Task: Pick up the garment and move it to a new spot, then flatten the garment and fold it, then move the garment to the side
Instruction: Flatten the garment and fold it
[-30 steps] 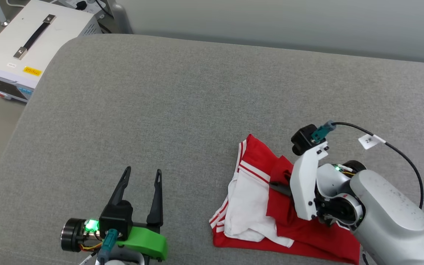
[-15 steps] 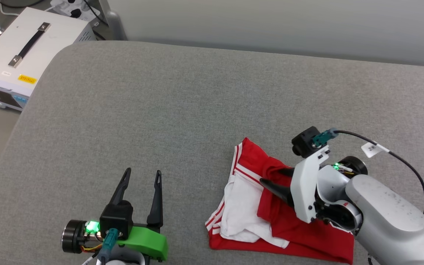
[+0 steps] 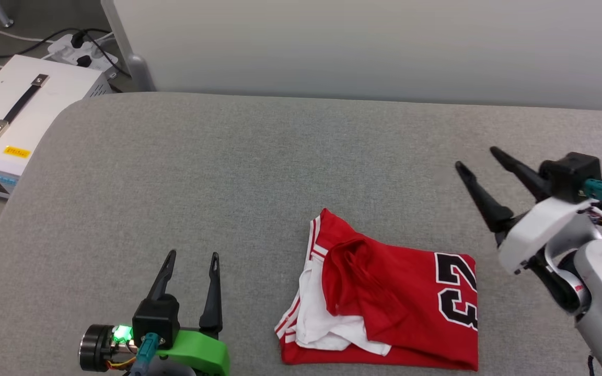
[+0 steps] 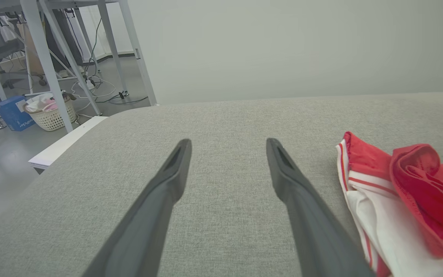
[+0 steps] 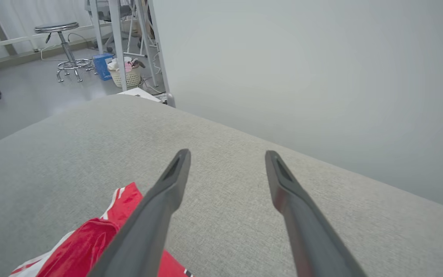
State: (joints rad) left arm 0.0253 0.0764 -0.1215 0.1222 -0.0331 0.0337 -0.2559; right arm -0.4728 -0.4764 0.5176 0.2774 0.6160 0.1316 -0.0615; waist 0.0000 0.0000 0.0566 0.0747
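The garment (image 3: 384,308) lies folded on the grey cushion (image 3: 228,183) — jaws spread, empty.

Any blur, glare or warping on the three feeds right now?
Head view: soft even light, no glare, sharp enough to read the numerals on the garment. Left wrist view: the left gripper goes soft toward the lens, cloth beyond is clear. Right wrist view: same near-lens blur on the right gripper, faint shadows only.

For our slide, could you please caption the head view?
Roughly folded red garment on the grey cushion, flanked by the left gripper and right gripper, jaws open and clear of it.
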